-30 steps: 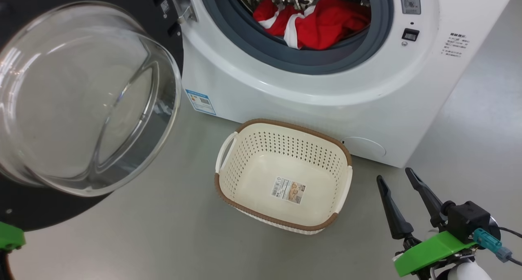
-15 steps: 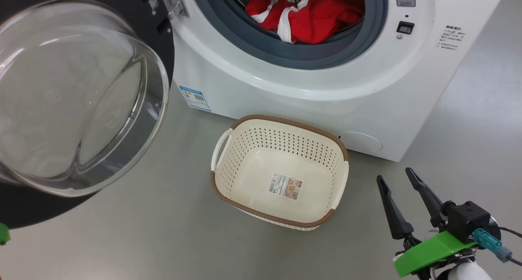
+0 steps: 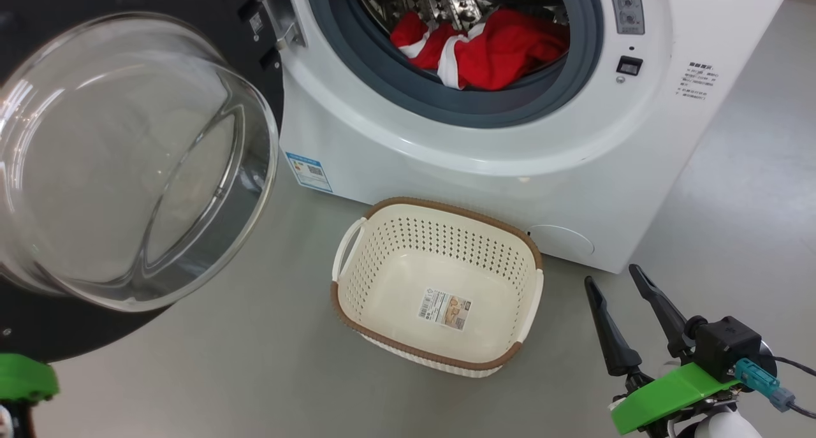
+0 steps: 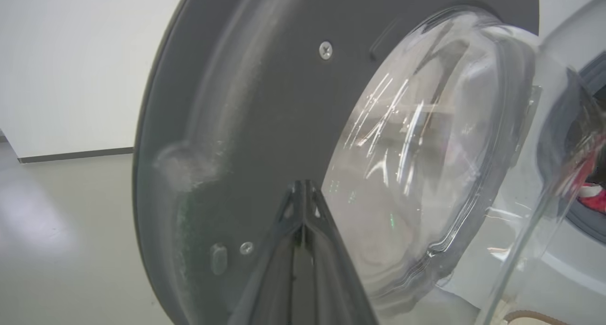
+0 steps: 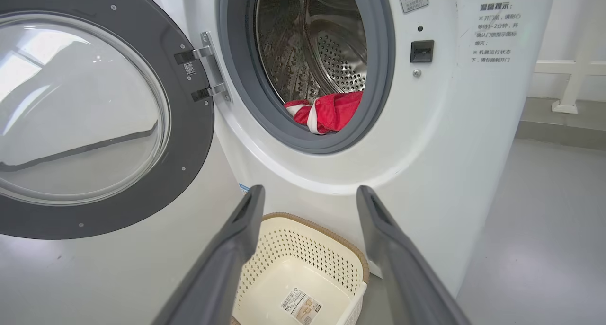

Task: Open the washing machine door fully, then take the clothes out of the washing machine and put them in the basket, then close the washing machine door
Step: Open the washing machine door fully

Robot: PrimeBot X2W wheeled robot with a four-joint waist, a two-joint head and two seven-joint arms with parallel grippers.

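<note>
The washing machine [image 3: 459, 170] stands with its door [image 3: 38, 326] swung wide to the left, the clear glass bowl [image 3: 127, 164] bulging toward me. Red clothes [image 3: 497, 49] with white trim lie in the drum behind the grey gasket; they are also in the right wrist view [image 5: 331, 112]. The cream basket [image 3: 446, 207] sits on the floor before the machine, with just a sticker inside. My left gripper [image 4: 302, 185] is shut with nothing in it, its tips close to the door's dark inner face [image 4: 246, 102]. My right gripper [image 3: 612, 277] hangs open, right of the basket [image 5: 326, 235].
Grey floor [image 3: 255, 374] surrounds the basket. The open door takes up the left side. A white wall and skirting [image 4: 71, 152] lie beyond the door. A white rail base [image 5: 565, 105] stands by the wall to the machine's right.
The head camera has shifted a little, so the whole picture moved. My left arm's green wrist part slid left, nearly out of view, then came back at the lower left. The right gripper has stayed put.
</note>
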